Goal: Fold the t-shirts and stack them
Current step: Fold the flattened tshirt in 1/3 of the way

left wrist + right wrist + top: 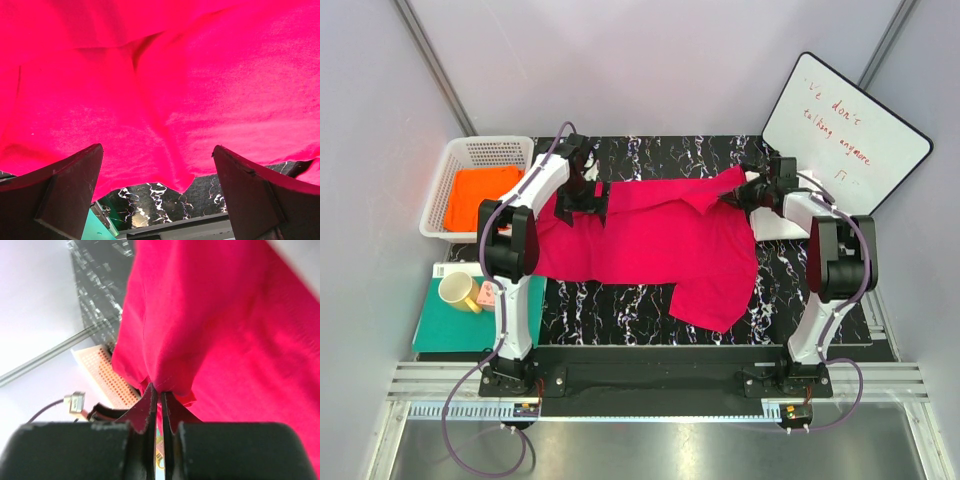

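Red handwriting on whiteboard — "don't talking anymore"; crimson t-shirt nearby.

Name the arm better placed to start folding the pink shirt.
Right: the right hand is pinched shut on the pink shirt's edge, while the left hand hangs open above the cloth, holding nothing.

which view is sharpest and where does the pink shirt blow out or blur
Top external: evenly lit and sharp, the whiteboard writing readable. Left wrist: the crimson t-shirt fills the frame, oversaturated, folds soft. Right wrist: cloth smears toward the right, the white basket behind is out of focus.
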`<state>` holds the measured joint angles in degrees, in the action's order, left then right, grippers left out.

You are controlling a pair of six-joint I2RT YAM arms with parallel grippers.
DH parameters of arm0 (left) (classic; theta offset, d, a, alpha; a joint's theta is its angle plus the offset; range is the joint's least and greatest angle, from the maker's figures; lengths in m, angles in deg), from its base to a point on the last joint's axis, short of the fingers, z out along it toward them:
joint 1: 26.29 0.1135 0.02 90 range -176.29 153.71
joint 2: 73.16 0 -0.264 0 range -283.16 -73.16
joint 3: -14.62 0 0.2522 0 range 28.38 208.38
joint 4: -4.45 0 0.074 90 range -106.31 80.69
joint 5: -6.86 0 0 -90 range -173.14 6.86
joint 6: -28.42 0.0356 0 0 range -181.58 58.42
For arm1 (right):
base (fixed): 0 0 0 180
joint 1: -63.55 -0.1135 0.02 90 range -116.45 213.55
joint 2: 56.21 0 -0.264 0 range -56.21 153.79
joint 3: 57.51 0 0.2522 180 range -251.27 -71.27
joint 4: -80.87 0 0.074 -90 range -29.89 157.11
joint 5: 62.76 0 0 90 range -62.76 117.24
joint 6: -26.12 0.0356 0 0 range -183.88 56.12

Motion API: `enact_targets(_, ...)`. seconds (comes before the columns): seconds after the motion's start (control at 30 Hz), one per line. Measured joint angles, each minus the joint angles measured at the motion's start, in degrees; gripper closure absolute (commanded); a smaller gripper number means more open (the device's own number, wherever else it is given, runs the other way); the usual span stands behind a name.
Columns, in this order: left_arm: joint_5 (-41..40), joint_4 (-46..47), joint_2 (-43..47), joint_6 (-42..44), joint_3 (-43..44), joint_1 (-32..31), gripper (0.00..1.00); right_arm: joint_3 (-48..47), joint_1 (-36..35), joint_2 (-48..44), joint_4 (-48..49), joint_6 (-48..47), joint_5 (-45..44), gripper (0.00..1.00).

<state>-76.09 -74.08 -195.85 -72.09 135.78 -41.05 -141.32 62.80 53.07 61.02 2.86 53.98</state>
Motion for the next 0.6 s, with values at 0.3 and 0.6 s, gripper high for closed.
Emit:
enact_targets(0.3,0.0,0.0,0.0,0.0,0.0,0.0,0.01,-0.4,0.0,-4.2,-6.9,-3.6,1.2,0.95)
enact_targets(0.6,0.0,0.0,0.0,0.0,0.0,0.0,0.01,-2.1,0.0,-4.2,-18.9,-10.3,2.9,0.4)
